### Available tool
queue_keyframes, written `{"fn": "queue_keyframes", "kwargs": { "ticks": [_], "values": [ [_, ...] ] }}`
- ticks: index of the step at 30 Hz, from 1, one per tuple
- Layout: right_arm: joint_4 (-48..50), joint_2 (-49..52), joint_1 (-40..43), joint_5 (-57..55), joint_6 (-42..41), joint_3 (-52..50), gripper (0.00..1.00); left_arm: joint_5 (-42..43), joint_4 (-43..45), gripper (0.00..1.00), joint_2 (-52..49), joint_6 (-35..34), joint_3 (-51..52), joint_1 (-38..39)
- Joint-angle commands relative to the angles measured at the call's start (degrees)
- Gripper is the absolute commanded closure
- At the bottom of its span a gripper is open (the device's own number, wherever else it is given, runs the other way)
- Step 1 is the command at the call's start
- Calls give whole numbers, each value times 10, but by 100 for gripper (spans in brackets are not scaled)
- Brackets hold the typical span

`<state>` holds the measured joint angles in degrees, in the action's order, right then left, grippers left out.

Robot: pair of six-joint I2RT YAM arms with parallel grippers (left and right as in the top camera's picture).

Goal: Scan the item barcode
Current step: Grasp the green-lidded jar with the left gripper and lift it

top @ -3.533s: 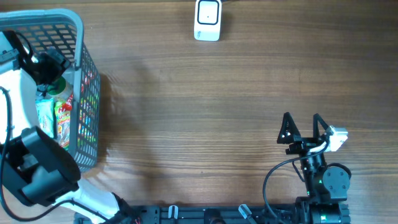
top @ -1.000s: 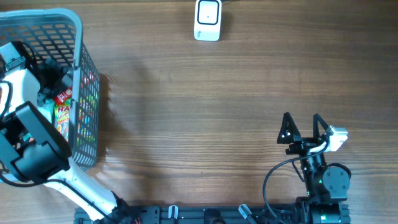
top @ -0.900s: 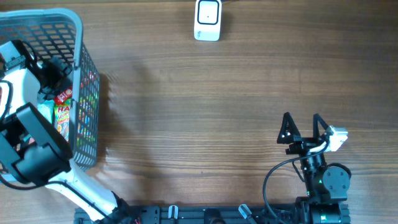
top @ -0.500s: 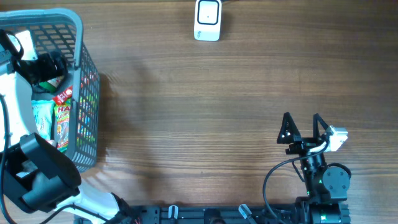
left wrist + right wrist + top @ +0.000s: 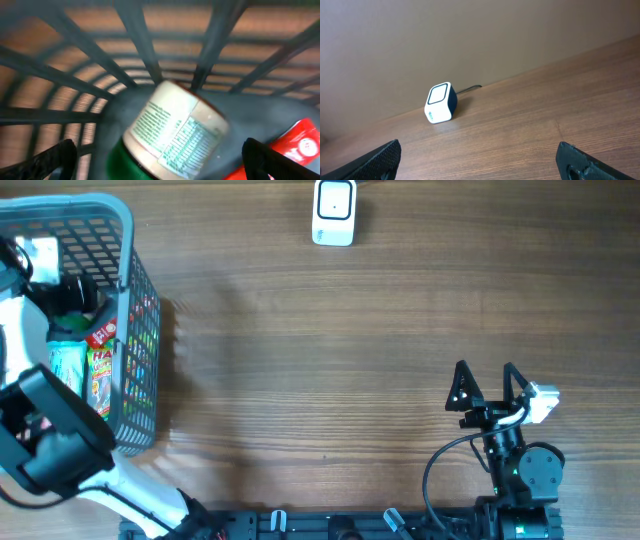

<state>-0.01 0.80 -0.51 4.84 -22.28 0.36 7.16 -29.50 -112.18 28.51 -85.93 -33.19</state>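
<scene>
At the far left, the left end effector (image 5: pixel 159 159) hangs inside the grey basket (image 5: pixel 128 240), released wide above a green bottle (image 5: pixel 172 130) with a white label, grasping nothing. A red packet (image 5: pixel 295 145) lies beside the bottle. The white scanner (image 5: pixel 334 212) stands at the far edge of the surface (image 5: pixel 350 360). The right end effector (image 5: pixel 486 383) is released and empty.

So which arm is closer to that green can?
Left. The left end effector hangs inside the basket, right over the can; the right end effector sits far across the table.
</scene>
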Motion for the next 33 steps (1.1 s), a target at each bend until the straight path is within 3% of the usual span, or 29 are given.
{"fn": "queue_keyframes", "kwargs": {
  "ticks": [1, 6, 9, 11, 14, 17, 22, 26, 33],
  "values": [
    [2, 2, -3, -6, -4, 0, 0, 47, 5, 0, -40, 28, 0, -15],
    [2, 2, -3, -6, -4, -1, 0, 118, 3, 0, -68, 28, 0, -14],
    [2, 2, -3, -6, -4, 0, 0, 118, -34, 6, -70, 16, 0, -14],
    [2, 2, -3, -6, -3, -1, 0, 118, -57, 0, -70, -27, 0, -14],
    [2, 2, -3, -6, -3, -1, 0, 172, -92, 0, -70, -82, 0, -14],
    [2, 2, -3, -6, -3, -1, 0, 207, -107, 0, -70, -192, 0, -14],
    [2, 2, -3, -6, -3, -1, 0, 198, -129, 0, -70, -215, 0, -14],
    [2, 2, -3, -6, -4, 0, 0, 127, -131, 0, -57, -250, -2, -14],
    [2, 2, -3, -6, -3, 0, 0, 100, -140, 0, 19, -264, -37, -14]
  ]
}}
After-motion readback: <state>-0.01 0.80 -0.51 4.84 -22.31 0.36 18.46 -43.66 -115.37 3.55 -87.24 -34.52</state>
